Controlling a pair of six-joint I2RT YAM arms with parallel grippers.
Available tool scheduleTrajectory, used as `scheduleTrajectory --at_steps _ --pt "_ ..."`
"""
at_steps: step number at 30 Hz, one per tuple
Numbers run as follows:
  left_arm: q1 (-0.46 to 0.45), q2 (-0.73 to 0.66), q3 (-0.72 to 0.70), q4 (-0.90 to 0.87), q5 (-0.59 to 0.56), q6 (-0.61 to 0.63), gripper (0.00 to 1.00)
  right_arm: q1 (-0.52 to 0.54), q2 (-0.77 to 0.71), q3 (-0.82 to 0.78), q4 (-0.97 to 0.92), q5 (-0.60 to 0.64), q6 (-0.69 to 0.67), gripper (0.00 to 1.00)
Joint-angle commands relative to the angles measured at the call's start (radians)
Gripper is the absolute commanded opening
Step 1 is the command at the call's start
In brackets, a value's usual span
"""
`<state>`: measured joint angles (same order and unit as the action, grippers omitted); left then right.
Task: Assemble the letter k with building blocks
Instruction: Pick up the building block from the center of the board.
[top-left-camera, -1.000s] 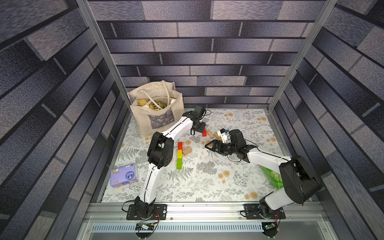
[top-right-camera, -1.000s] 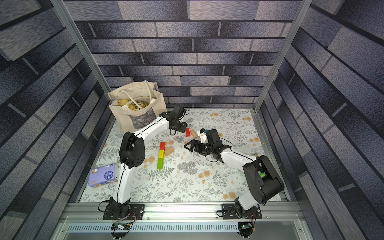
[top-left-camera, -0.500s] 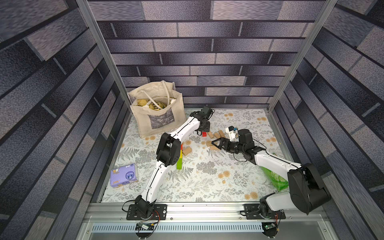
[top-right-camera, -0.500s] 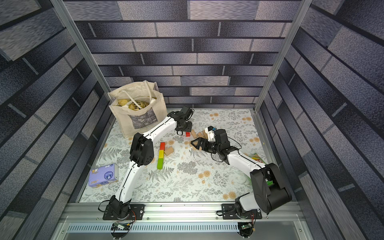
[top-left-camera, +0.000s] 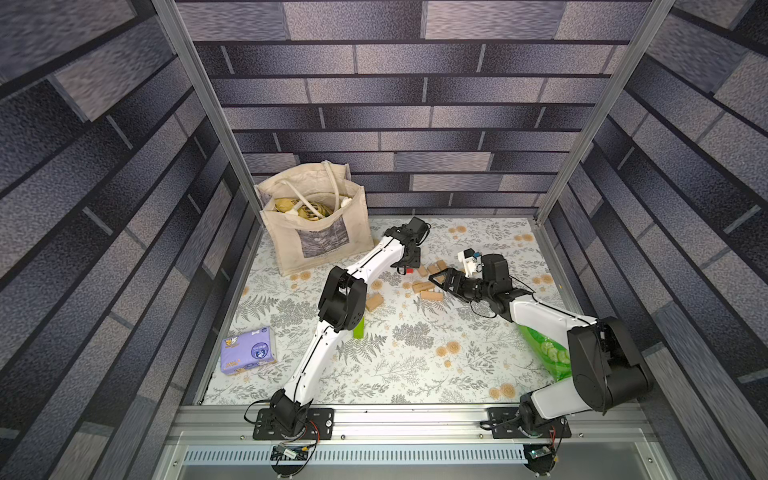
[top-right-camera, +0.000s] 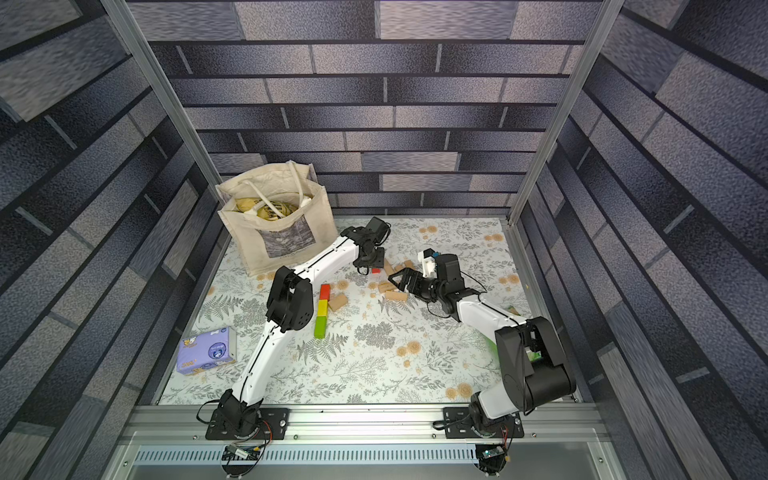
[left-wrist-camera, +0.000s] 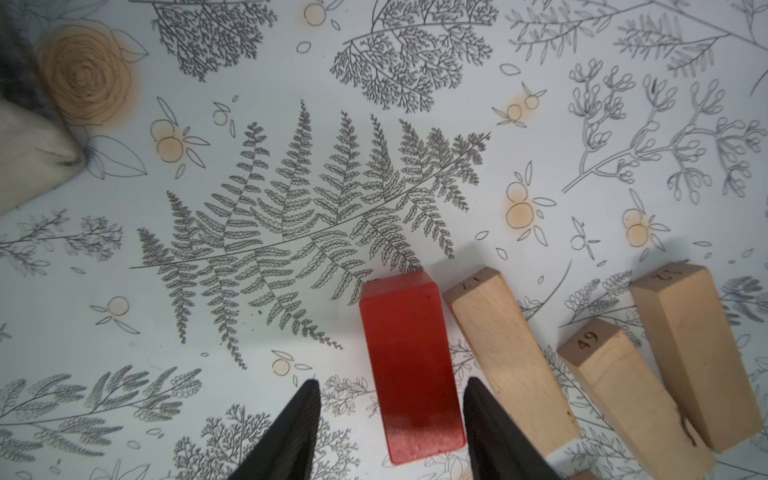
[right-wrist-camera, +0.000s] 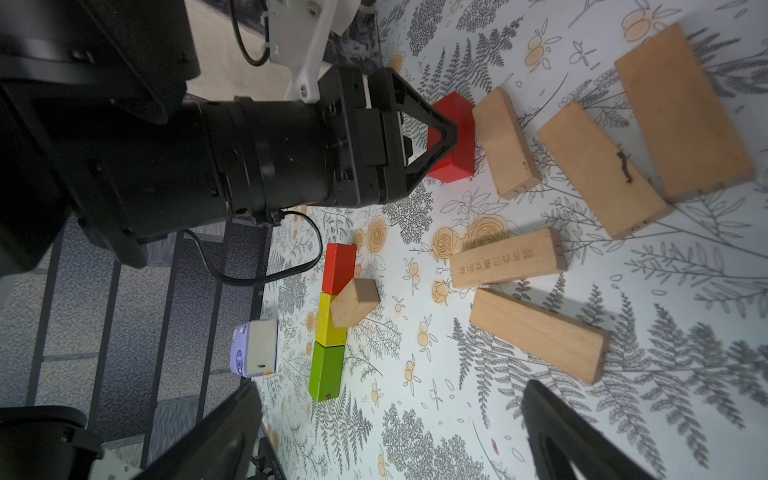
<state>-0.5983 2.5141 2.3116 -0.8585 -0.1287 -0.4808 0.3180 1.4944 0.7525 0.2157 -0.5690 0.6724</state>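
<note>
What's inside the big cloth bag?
Inside the cloth bag, both top views show yellowish crumpled packets and its white rope handles drooping in. Anything lower down is hidden by the bag's walls.

Left gripper (right-wrist-camera: 451, 139) astride a red block (right-wrist-camera: 455, 166), possibly in contact; plain blocks (right-wrist-camera: 505, 143) alongside.
</note>
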Motion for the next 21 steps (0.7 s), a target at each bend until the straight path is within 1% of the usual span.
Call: scheduleTrajectory --at_steps 1,7,10,13,16,17,21 --pt "0.009 0.029 0.032 -0.027 -0.008 -0.022 0.56 -0.007 0.007 0.003 0.03 -0.027 0.006 1.0" --pt "0.012 0.058 0.071 -0.037 0.002 -0.018 0.52 -0.008 0.0 -0.006 0.03 -0.03 0.004 1.0" --pt "0.012 0.063 0.08 -0.042 -0.002 -0.018 0.48 -0.009 -0.004 -0.01 0.027 -0.034 0.004 1.0" --pt "0.012 0.063 0.08 -0.051 -0.013 -0.014 0.4 -0.009 -0.009 -0.013 0.025 -0.034 0.004 1.0" --pt "0.01 0.048 0.066 -0.058 -0.02 -0.005 0.28 -0.008 -0.016 -0.022 0.022 -0.035 0.003 1.0" --pt "0.008 0.036 0.053 -0.054 -0.025 0.002 0.25 -0.008 -0.02 -0.025 0.021 -0.032 0.001 1.0" --pt "-0.001 -0.047 -0.034 -0.031 -0.045 0.053 0.2 -0.008 -0.032 -0.045 0.011 -0.032 0.0 1.0"
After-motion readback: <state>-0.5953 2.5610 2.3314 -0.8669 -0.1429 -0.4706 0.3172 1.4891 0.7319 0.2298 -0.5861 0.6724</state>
